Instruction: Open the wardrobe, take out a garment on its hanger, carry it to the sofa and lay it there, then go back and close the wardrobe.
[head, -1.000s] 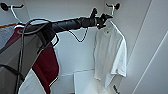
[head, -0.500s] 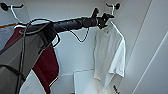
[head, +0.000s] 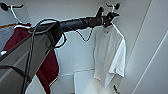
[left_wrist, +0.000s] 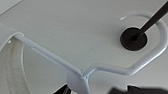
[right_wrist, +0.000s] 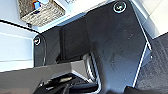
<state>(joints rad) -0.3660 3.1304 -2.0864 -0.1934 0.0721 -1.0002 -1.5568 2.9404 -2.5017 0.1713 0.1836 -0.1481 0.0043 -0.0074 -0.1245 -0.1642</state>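
The plain white garment (head: 110, 55) hangs limp on its slim hanger (left_wrist: 75, 67).

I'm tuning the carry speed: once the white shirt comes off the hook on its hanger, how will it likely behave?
Probably floppy: the white shirt hangs in loose folds, so it may sway when carried. It looks thin, so likely light. The hanger looks slim and stiff, but the shirt might slide off its smooth bars if tilted.

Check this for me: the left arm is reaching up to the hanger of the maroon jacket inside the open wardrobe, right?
Not quite. In the head view the left gripper is at the hanger of the white garment, not the maroon jacket, which hangs off to the side. The rest holds: the wardrobe is open.
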